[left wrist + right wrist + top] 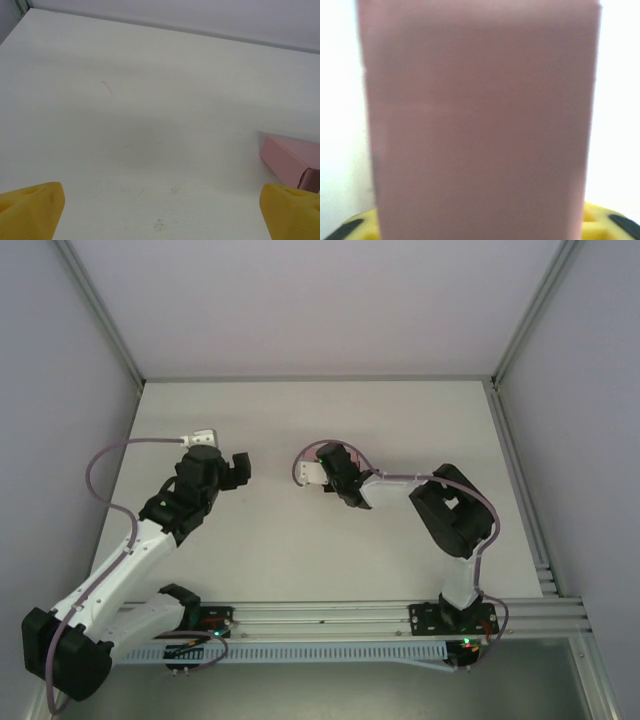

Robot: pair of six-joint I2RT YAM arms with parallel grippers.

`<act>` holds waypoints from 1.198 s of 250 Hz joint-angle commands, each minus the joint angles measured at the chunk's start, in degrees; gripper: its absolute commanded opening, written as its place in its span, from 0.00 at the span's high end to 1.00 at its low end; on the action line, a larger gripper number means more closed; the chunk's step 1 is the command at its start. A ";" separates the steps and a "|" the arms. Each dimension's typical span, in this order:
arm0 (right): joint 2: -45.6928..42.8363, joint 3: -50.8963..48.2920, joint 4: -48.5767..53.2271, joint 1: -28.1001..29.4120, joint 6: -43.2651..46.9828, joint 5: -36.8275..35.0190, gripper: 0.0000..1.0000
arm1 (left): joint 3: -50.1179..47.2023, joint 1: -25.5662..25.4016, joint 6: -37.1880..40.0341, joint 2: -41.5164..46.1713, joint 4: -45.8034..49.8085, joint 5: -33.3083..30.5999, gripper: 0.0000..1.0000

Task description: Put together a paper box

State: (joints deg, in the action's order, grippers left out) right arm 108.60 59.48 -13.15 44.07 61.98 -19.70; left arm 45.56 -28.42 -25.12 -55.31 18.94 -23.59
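Observation:
The paper box (480, 115) is a plain pink folded box, blurred and very close to the lens in the right wrist view. My right gripper (480, 227) has its yellow fingers (607, 225) partly open at the bottom corners, and the box overlaps their inner edges. From the left wrist the box (291, 157) rests on the white table at the right edge. My left gripper (160, 215) is open over bare table, its yellow fingertips (32, 205) wide apart, left of the box. From above, the left gripper (238, 468) points to the back of the table and the right gripper (338, 478) points left over the box.
The white table (300, 420) is enclosed by pale walls, with an aluminium frame post (100, 310) at each back corner. A rail (330, 615) carrying both arm bases runs along the near edge. A faint scuff (107, 87) marks the table.

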 commanded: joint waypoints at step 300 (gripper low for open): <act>-46.87 -38.46 -24.38 -37.22 -60.21 10.02 0.00 | -29.34 22.09 23.07 -2.59 -60.29 6.60 0.00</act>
State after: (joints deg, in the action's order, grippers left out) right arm 60.36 30.83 -18.70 11.38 12.97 -9.04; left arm 20.47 -10.46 -3.62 -55.86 -23.75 -23.75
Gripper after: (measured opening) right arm 0.999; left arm 0.996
